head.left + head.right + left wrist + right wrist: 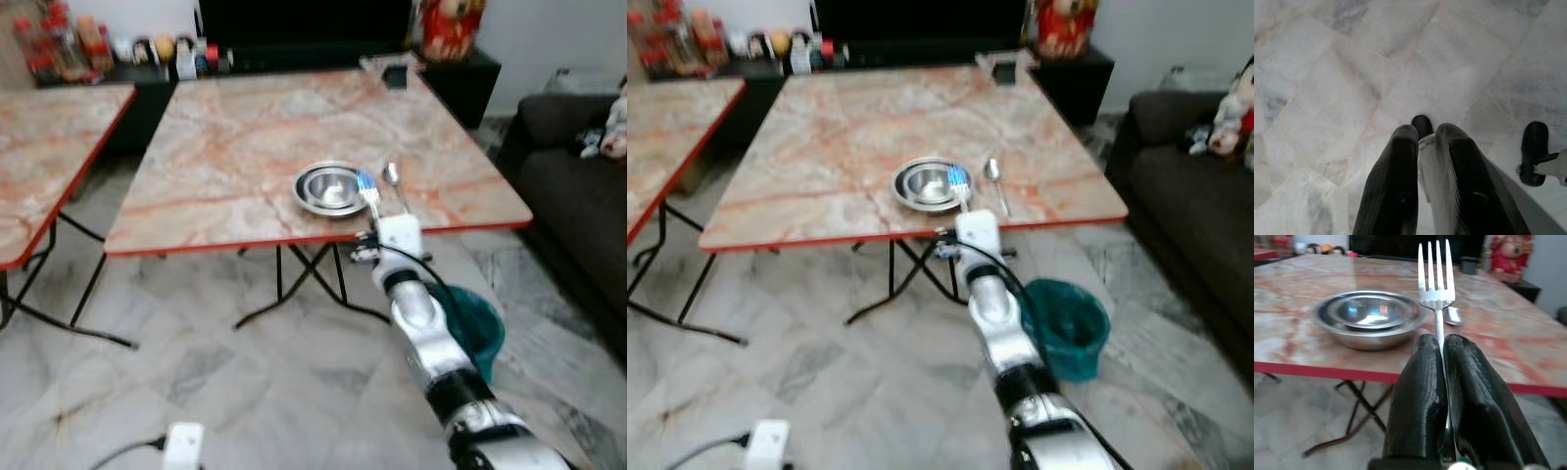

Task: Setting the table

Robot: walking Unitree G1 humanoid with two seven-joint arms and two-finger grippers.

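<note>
Bin: a teal waste bin (1068,328) stands on the floor beside the near right corner of the marble tabletop.
Sofa: a dark sofa (578,186) at the right, a soft toy (1227,122) on it.
Second tabletop: a red-edged marble one (54,147) at the left.
Sideboard: a dark sideboard (147,83) carries bottles and jars (69,44); a red figure (449,27) stands further right.
Floor: pale marble tiles (1352,73); a white plug block (183,446) with its cable.
</note>
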